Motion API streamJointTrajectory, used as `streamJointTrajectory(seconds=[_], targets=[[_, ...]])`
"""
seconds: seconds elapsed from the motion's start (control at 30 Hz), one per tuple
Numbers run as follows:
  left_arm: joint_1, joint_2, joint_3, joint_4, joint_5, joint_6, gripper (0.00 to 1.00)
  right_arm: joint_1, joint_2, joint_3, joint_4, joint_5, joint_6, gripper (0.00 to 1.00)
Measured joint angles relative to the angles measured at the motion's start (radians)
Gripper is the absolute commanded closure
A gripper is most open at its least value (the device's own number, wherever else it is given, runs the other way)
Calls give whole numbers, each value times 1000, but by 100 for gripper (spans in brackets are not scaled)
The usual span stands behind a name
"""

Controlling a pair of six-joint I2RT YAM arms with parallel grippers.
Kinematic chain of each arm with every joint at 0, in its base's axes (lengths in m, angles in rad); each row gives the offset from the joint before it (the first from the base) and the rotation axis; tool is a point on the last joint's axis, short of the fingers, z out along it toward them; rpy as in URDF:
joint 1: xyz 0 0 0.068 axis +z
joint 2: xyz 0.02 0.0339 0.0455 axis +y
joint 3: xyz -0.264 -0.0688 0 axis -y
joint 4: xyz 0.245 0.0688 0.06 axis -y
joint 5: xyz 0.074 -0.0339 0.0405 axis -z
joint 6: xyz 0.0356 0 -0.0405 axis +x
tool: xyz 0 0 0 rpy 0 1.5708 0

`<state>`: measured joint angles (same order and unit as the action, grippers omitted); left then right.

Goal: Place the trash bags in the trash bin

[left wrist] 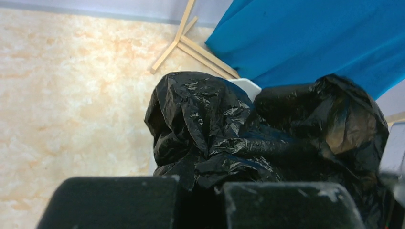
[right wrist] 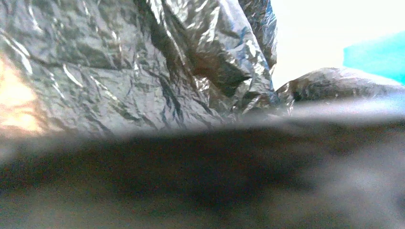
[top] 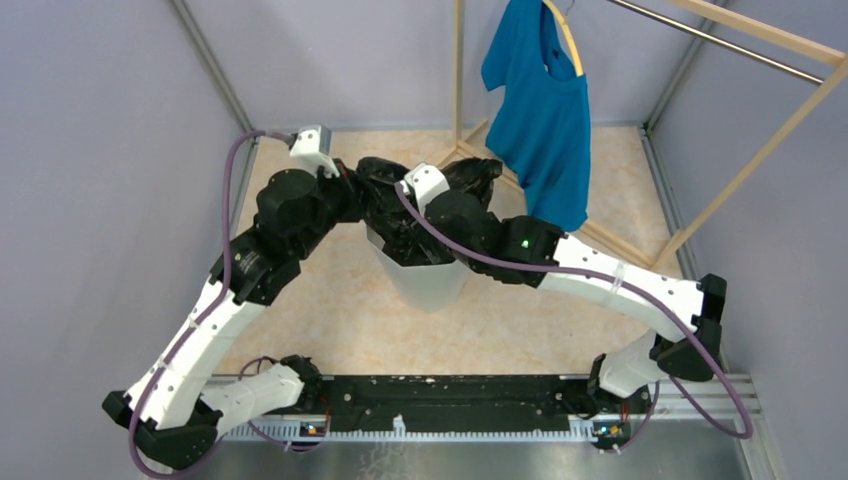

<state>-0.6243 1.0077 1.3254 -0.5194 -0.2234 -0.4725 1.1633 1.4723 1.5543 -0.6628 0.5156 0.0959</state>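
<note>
The trash bag [top: 392, 208] is glossy, crinkled black plastic, bunched over the top of the white faceted trash bin [top: 428, 282] at mid-table. Both arms meet above the bin. My left gripper [top: 360, 192] is at the bag's left side. In the left wrist view its fingers [left wrist: 114, 202] stand close together with a fold of the bag [left wrist: 210, 119] pinched in the narrow gap, and a corner of the bin's rim [left wrist: 246, 86] shows behind. My right gripper [top: 415, 225] is buried in the bag. The right wrist view shows mostly bag [right wrist: 119, 67] and a dark blur, with the fingers hidden.
A blue T-shirt [top: 540, 120] hangs on a wooden rack [top: 760, 150] at the back right, just behind the bin; it also shows in the left wrist view [left wrist: 310, 38]. The rack's wooden feet [left wrist: 184, 40] lie on the beige table. Grey walls enclose the table on three sides.
</note>
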Motion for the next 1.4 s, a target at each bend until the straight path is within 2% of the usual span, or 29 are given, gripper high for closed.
streamJointTrajectory(seconds=[0.07,0.17,0.33,0.47,0.53,0.63,0.7,0.83,0.9,0.97,1.13,1.3,1.37,1.4], targets=[[1,-31,-27,-18,7,-16,100,0,-3,17,-30,-40,1,31],[1,-72,-52,-37,12,-35,100,0,-12,68,-71,-82,10,21],[1,-113,-56,-60,21,-55,100,0,-111,128,-110,-108,48,12],[1,-121,-64,-67,25,-62,100,-14,-249,127,-114,-50,107,16],[1,-121,-69,-70,26,-64,100,-88,-317,111,-103,-48,149,16],[1,-121,-71,-76,29,-65,100,-270,-381,50,-66,-103,197,5],[1,-121,-71,-81,29,-66,100,-391,-401,-3,-24,-203,212,3],[1,-121,-71,-88,36,-68,100,-490,-335,-30,53,-404,202,3],[1,-121,-71,-89,48,-68,100,-500,-262,-30,98,-516,182,6],[1,-121,-72,-88,60,-67,100,-501,-196,-32,128,-623,157,16],[2,-101,-85,-86,119,-50,100,-501,-82,-37,168,-832,126,56],[2,-85,-124,-89,172,-26,100,-501,-58,-37,176,-838,197,64],[2,-97,-151,-90,196,-16,98,-501,-59,-37,188,-797,246,73],[2,-109,-168,-91,211,-11,94,-502,-59,-37,192,-779,267,79]])
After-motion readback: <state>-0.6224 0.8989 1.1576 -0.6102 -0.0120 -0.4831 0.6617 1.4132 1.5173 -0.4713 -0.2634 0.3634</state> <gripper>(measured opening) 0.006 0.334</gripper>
